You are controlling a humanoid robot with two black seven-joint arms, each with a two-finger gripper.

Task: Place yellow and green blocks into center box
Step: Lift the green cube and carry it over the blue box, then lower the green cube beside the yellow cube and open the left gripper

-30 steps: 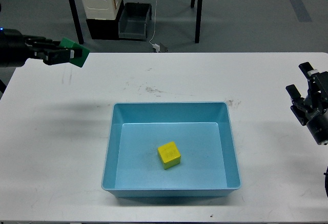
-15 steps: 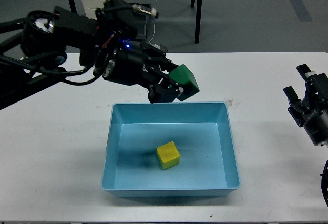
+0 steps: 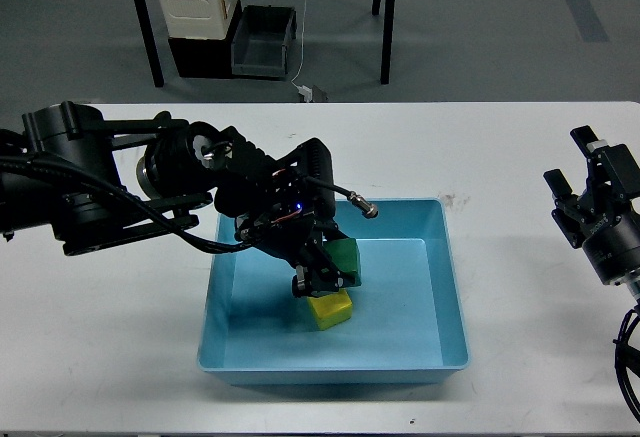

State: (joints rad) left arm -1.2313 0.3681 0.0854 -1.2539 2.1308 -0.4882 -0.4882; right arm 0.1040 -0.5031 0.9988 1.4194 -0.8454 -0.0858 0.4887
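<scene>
Green block (image 3: 345,258) is held up over the blue box (image 3: 452,287), and it is clamped by the left gripper (image 3: 330,275), whose fingers are closed on it. It is seen just above and behind the yellow block (image 3: 331,308), which is lying on the floor of the box near the middle. Whether the two blocks are touching cannot be told, because the dark gripper is in the way. The box is set on the white table (image 3: 120,297), and the left arm is reached over the box's left wall and down toward its floor. The right gripper (image 3: 588,197) is held up at the far right, well apart from the box, with nothing in it, and its fingers look spread apart. The job looks almost done, since only the green block needs to be let go. Some things could go wrong from here. If the green block is dropped onto the edge of the yellow one, it could tip and roll, though it would likely be kept in by the walls. If the arm is pulled back low, the box wall could be bumped and the box could be pushed along the table.
</scene>
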